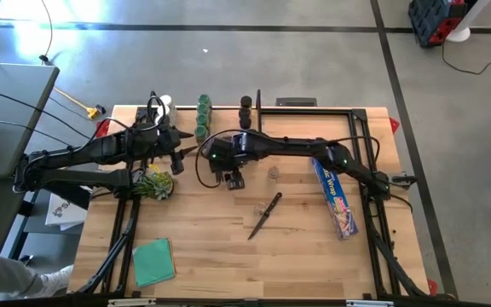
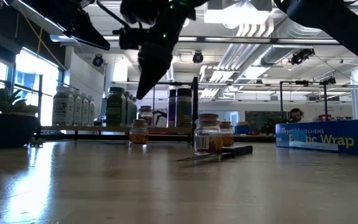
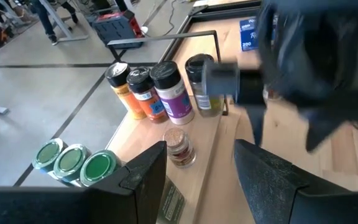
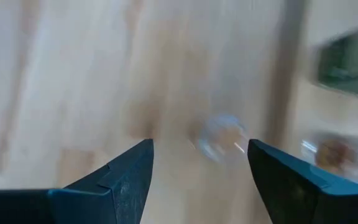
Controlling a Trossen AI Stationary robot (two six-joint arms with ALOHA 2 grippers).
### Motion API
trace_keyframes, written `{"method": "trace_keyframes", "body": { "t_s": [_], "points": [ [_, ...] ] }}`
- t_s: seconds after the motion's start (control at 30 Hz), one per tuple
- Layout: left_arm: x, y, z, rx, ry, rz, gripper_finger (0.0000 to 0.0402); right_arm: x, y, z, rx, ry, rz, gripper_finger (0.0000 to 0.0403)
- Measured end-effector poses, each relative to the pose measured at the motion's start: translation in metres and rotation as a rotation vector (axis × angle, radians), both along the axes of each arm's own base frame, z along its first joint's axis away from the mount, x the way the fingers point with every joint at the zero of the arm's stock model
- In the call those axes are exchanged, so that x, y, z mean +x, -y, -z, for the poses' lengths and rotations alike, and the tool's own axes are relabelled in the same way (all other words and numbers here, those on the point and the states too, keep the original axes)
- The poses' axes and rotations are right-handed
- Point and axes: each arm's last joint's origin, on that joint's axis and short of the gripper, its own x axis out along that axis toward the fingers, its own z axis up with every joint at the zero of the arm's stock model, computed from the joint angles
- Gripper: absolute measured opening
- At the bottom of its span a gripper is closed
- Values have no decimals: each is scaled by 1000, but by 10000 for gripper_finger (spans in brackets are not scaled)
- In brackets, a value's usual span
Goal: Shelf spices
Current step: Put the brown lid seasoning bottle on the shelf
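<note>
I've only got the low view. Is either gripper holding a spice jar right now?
Observer: No. The right wrist view shows the right gripper open and empty, with a blurred clear jar on the table ahead of it.
Operator: And the left one?
Observer: The left gripper is open and empty too. It points toward a small jar with brownish contents, which is close to the black-capped jars.
Operator: Anything lying outside my view?
Observer: Yes. From above, a flat green sheet lies on the left arm's side of the table, far from the shelf.
</note>
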Motion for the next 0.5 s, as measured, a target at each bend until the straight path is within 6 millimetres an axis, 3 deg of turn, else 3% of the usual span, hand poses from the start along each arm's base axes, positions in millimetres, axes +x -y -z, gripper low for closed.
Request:
{"method": "trace_keyframes", "body": {
  "t_s": [0.13, 0.3, 0.5],
  "points": [
    [0, 0, 0, -1, -3, 0, 183, -16, 4, -20, -179, -76, 60, 254],
    [0, 0, 1, -3, -11, 0, 183, -40, 16, -51, -215, -117, 171, 254],
    [0, 0, 1, -2, -9, 0, 183, -57, 37, -56, -171, -186, 295, 254]
  ]
}}
